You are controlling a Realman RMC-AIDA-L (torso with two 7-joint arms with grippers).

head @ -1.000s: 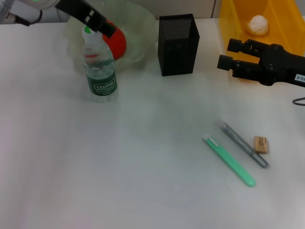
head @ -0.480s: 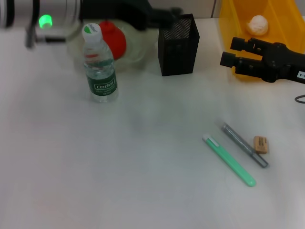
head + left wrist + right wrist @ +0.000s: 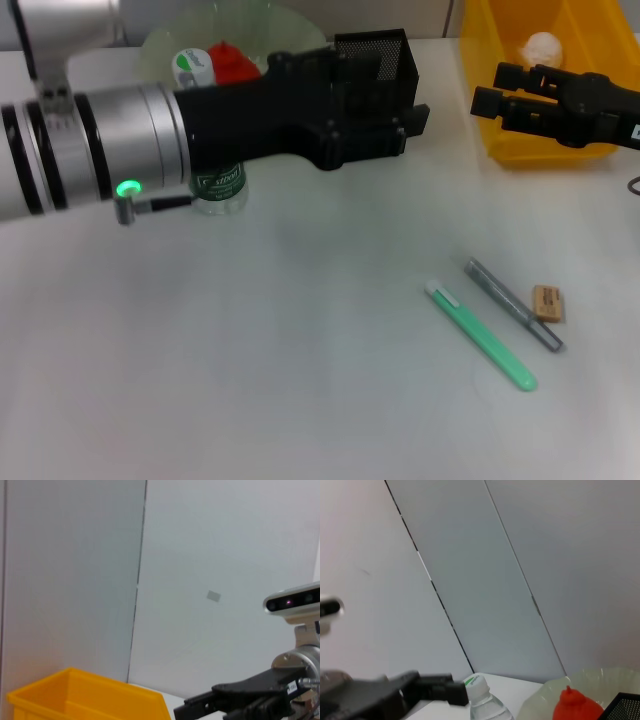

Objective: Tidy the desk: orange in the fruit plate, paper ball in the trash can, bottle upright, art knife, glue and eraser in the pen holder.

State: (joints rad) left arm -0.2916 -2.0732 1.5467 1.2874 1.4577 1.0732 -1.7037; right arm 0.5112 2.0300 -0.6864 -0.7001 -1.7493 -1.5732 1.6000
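The orange [image 3: 232,62] lies in the pale-green fruit plate [image 3: 262,22] at the back left. In front of it the bottle [image 3: 222,184] stands upright, partly hidden by my left arm. My left gripper [image 3: 412,116] hangs in front of the black mesh pen holder [image 3: 385,48]. The paper ball [image 3: 541,45] rests in the yellow trash can [image 3: 520,140]. My right gripper [image 3: 486,88] is open and empty at the can's front. On the desk [image 3: 300,350] at the right lie the green glue [image 3: 482,335], the grey art knife [image 3: 512,304] and the tan eraser [image 3: 547,301].
The left wrist view shows the trash can [image 3: 75,695] and the right gripper [image 3: 215,707] before a pale wall. The right wrist view shows the bottle cap [image 3: 479,686], the orange [image 3: 577,707], the plate rim [image 3: 545,700] and the left gripper [image 3: 437,690].
My left arm has swung from the fruit plate to the right, crossing in front of the bottle and pen holder. The right gripper has drifted back toward the trash can.
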